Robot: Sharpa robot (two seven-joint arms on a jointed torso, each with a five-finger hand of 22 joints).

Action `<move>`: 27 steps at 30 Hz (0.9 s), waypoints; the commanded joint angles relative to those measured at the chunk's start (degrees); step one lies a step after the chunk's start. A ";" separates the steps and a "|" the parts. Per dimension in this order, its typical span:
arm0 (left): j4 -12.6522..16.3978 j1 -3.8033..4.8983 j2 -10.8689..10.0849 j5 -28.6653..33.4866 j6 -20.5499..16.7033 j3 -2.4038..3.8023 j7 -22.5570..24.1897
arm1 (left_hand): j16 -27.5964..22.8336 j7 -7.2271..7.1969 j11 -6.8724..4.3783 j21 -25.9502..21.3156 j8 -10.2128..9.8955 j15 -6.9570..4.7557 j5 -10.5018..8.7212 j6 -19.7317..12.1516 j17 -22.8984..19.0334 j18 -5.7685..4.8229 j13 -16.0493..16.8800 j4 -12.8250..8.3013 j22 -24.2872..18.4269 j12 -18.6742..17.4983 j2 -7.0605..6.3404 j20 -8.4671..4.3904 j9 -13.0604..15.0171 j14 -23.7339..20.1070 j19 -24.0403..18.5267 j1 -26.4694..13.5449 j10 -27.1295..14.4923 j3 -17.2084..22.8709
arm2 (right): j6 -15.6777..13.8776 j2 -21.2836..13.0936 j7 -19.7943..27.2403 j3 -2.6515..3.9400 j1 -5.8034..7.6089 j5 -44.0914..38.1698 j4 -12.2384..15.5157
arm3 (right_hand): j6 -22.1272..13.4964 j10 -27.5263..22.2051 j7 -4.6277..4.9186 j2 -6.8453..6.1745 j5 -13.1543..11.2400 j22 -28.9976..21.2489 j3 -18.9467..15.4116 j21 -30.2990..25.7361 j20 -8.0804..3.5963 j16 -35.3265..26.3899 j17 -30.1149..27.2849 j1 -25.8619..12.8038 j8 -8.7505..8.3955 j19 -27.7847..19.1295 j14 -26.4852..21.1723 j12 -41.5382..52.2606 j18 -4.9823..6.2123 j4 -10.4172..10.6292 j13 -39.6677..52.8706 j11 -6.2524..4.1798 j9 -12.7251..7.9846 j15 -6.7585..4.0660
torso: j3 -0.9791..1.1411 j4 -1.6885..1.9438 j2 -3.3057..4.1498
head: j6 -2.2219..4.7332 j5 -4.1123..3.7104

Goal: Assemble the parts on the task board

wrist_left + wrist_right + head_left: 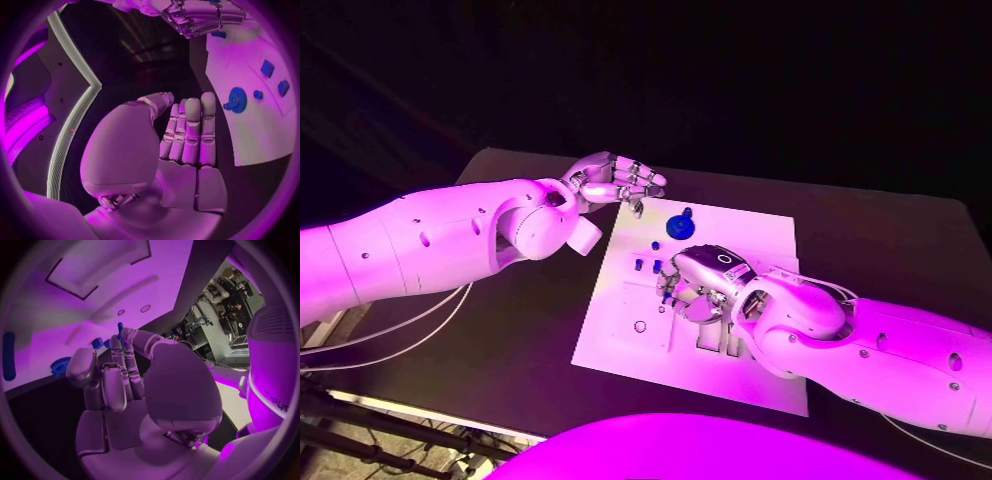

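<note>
The white task board (750, 375) lies mid-table. My right hand (705, 285) hovers low over its middle and pinches a small blue part (120, 328) between thumb and fingertip; that part (668, 296) peeks out under the fingers in the head view. A round blue part (681, 225) stands near the board's far edge, with small blue parts (648, 266) in a row beside it. My left hand (612, 180) hangs above the board's far left corner, holding nothing, fingers side by side (190, 132). The round part (236, 99) and board (250, 135) also appear in the left wrist view.
Rectangular recesses and slots (715, 340) are cut into the board close to my right forearm. A long blue piece (9, 355) and a round blue part (60, 366) sit on the board (94, 290) beyond my right hand. Black table (516, 350) surrounds the board.
</note>
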 commanded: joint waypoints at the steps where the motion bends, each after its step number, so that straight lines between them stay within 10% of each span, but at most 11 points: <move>1: 0.08 0.02 0.18 0.51 0.67 0.03 0.52 | -0.23 -0.12 0.19 0.35 0.37 0.21 0.09 -0.37 -0.08 0.40 0.07 0.04 0.03 0.33 0.26 0.12 0.05 -0.14 0.47 -0.36 -0.40 -0.25 | 1.57 0.19 0.46 -0.04 -0.22 -1.13 -0.35 | 0.25 2.82 -0.01 0.71 0.32 -0.08 0.32 -0.20 -0.13 0.19 -0.06 0.86 0.27 -0.11 2.39 0.15 -0.90 0.08 1.19 -2.29 0.08 -0.41 | -0.04 0.01 -0.02 | -0.15 0.26; 27: -0.13 0.02 0.42 0.53 1.23 0.03 0.17 | -0.22 -0.14 0.18 0.33 0.44 0.22 0.07 -0.44 -0.09 0.41 0.07 0.09 0.02 0.38 0.26 0.15 0.07 -0.13 0.44 -0.43 -0.46 -0.30 | 2.11 1.24 0.62 -0.11 -1.28 -0.84 -1.16 | 0.25 2.82 -0.01 0.71 0.32 -0.08 0.32 -0.20 -0.13 0.19 -0.06 0.86 0.27 -0.11 2.39 0.15 -0.90 0.08 1.19 -2.29 0.08 -0.41 | -0.04 0.02 -0.02 | -0.61 0.86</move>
